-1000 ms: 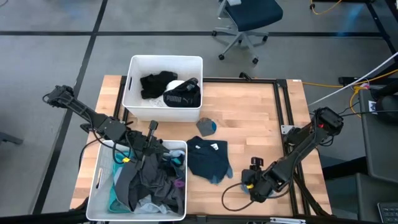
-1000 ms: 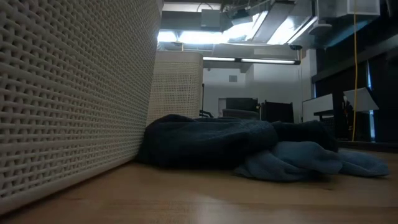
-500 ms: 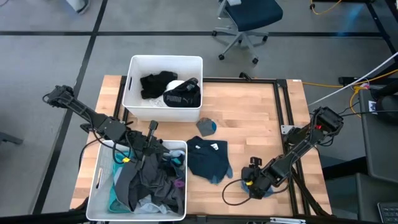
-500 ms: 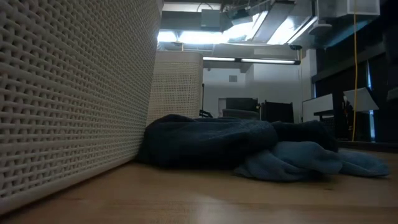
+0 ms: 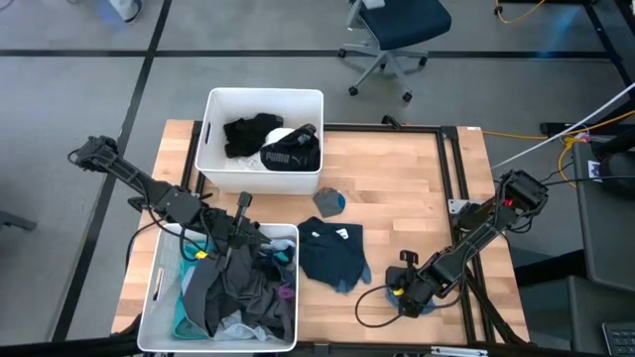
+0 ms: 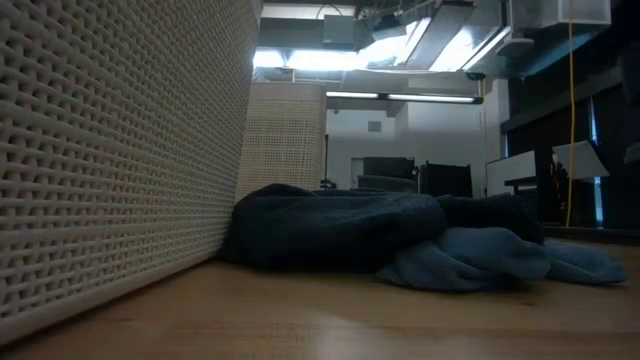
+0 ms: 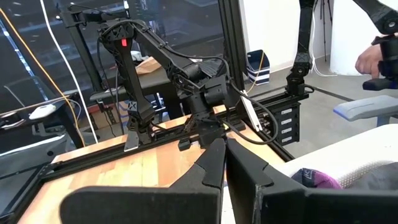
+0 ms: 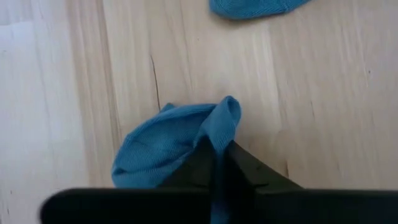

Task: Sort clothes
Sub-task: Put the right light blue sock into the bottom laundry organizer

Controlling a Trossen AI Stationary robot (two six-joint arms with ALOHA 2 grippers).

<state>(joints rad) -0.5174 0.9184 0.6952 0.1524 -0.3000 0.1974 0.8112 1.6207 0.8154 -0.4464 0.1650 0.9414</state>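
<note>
A small bright blue garment lies on the wooden table near its front right corner, and my right gripper is shut on it. My right arm hides most of it in the high view. A dark navy garment lies spread on the table's middle. A small grey-blue piece lies beyond it. My left gripper hovers shut and empty over the near bin, which holds a heap of clothes. The far bin holds black clothes, one lettered PUMA. My right gripper pinches a raised fold of the blue garment between its two fingers, at the garment's edge. The fingers come steeply from above. The rest of the garment lies slack on the table.
Another blue piece lies on the table just beyond the held garment. A black frame rail runs along the table's right side. Bare wood lies between the navy garment and my right gripper. In the low view the bin walls stand at the left.
My right gripper has sunk toward the table near the front right corner and then held still. My left arm has kept still, and the clothes in the bins and on the table's middle have not moved.
</note>
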